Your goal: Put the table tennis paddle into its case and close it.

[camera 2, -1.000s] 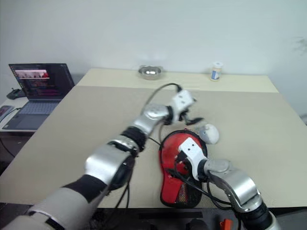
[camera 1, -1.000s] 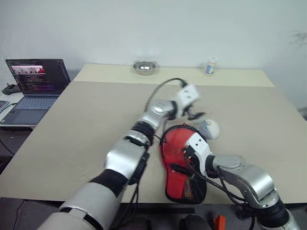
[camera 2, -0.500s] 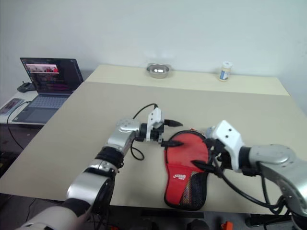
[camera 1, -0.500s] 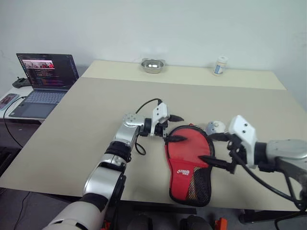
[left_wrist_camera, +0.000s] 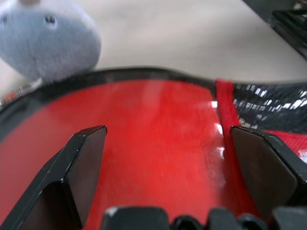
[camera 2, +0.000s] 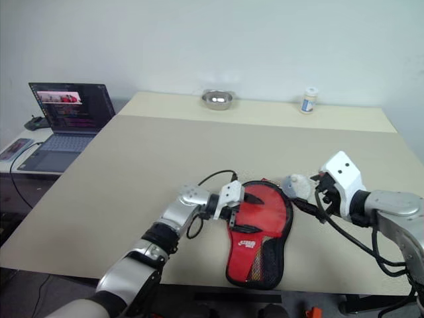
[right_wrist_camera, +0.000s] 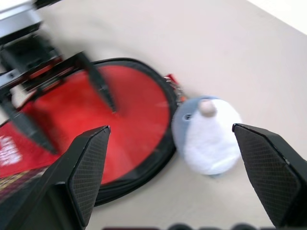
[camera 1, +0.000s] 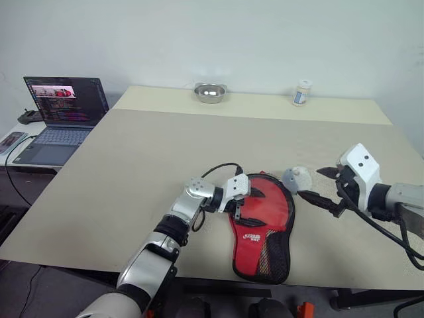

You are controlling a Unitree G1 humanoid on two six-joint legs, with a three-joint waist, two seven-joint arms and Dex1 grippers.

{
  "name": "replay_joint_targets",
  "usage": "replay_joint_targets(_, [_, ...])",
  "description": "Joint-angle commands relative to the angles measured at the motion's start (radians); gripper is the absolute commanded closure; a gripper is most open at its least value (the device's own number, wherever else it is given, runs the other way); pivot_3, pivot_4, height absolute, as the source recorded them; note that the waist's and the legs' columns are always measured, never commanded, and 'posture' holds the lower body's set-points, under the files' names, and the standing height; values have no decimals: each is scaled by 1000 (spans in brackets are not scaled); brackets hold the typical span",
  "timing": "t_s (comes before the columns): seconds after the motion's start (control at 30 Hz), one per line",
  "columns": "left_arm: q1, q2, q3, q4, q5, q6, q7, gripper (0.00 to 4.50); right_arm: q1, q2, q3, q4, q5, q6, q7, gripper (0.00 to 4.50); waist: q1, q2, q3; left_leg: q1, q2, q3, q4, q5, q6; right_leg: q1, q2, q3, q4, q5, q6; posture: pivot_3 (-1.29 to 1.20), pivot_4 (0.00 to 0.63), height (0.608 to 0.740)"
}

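Note:
The case [camera 1: 262, 225] lies red side up near the table's front edge, round end away from me, black mesh pocket toward me. The table tennis paddle is hidden. My left gripper [camera 1: 246, 203] stands open low over the round end's left part, pointing right, with nothing between its fingers. The left wrist view looks across the glossy red face of the case [left_wrist_camera: 158, 139] between the spread fingers [left_wrist_camera: 79, 167]. My right gripper [camera 1: 318, 184] hangs open above the table to the right of the case, empty. From the right wrist, the case [right_wrist_camera: 124, 115] lies ahead.
A small grey-and-white plush toy [camera 1: 296, 177] sits by the case's far right edge, just left of the right gripper. A steel bowl [camera 1: 211, 93] and a small white bottle [camera 1: 302, 93] stand at the table's far edge. A laptop [camera 1: 59, 109] is on a side desk at left.
The left gripper has drawn back and sunk to the case's round end, turning to point right. The right gripper has lifted off the case and swung out to the right, past the plush toy.

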Motion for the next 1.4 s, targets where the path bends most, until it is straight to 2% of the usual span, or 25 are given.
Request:
replay_joint_targets(0.03, [7, -11, -27, 52, 34, -37, 37, 42, -60, 81, 40, 68, -45, -60, -78, 0, -1, 2, -1, 0, 0, 0, 0, 0, 0, 0, 0, 0, 0, 0, 0, 0, 150, 740])
replay_joint_targets(0.23, [11, -32, -30, 16, 13, -23, 31, 42, -132, 161, 145, 248, -141, -162, -108, 0, 3, 4, -2, 1, -1, 1, 1, 1, 2, 0, 0, 1, 0, 0, 0, 0, 150, 740])
replay_joint_targets(0.47, [24, -24, -36, -4, 10, -14, 30, 42, -166, 150, 227, 445, -250, -255, -82, 0, 8, 4, -2, 0, -4, 1, 0, 1, 2, 0, 0, 1, 0, 0, 0, 0, 150, 740])
replay_joint_targets(0.67, [24, -17, -42, 0, 18, -15, 34, 42, -172, 152, 260, 501, -303, -290, -58, 0, 8, 5, -3, 0, -4, 1, 0, 1, 2, 0, 0, 1, 1, 0, 0, 0, 150, 740])
replay_joint_targets(0.8, [9, -25, -50, 51, 33, -35, 48, 0, -190, 174, 241, 516, -315, -292, -73, 852, 8, 5, -3, 0, -3, 1, 0, 1, 2, 0, 0, 1, 1, 0, 0, 0, 150, 740])
replay_joint_targets(0.97, [17, -40, -66, 110, 37, -57, 15, 0, -192, 183, 228, 512, -325, -280, -81, 2578, 10, 9, -6, 0, -4, 1, 1, 1, 2, 0, 0, 0, 1, 0, 0, 0, 150, 740])
replay_joint_targets(1.07, [16, -50, -77, 156, 58, -87, 28, 0, -181, 173, 215, 495, -328, -263, -85, 3386, 11, 11, -8, 0, -4, 1, 1, 1, 2, 1, 0, 0, 1, 0, 0, 0, 150, 740])
replay_joint_targets(1.17, [-5, -70, -74, 211, 71, -97, 66, 0, -139, 119, 197, 437, -323, -228, -58, 3813, 17, 14, -11, 0, -6, 0, 1, 1, 3, 1, 0, 0, 0, 0, 1, 0, 150, 740])
replay_joint_targets(1.4, [-23, -121, -51, 281, 48, -52, 72, 0, 102, -114, 134, 260, -290, -178, 89, 3965, 33, 17, -14, 2, -11, -4, 1, 2, 5, 9, -4, -4, -5, 1, 6, 0, 150, 740])
